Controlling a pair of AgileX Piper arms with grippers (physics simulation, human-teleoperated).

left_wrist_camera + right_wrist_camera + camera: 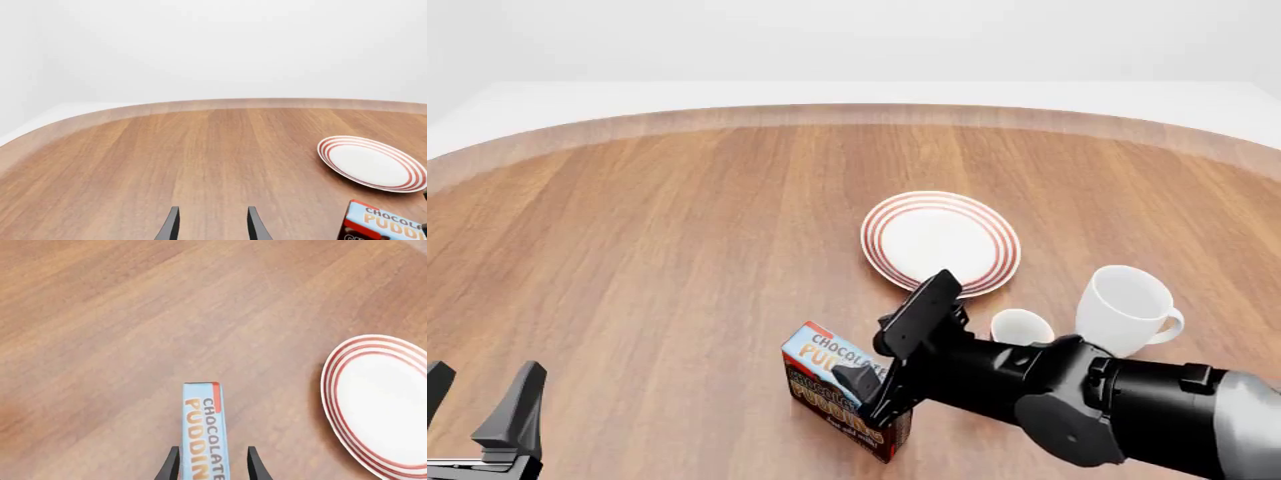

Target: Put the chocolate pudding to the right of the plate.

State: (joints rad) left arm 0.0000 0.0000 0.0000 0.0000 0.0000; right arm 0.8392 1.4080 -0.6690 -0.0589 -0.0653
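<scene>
Straddling the chocolate pudding, right jaws unclosed.

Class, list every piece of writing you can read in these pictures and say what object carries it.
"CHOCOLATE PUDDING": on the light blue top of the pudding carton, cut off at the frame edge in both wrist views.
The darker side of the carton carries more print in the front view, too blurred to read.
The plate and the two mugs show no writing.

Chocolate pudding nearer than plate, slightly left
</scene>
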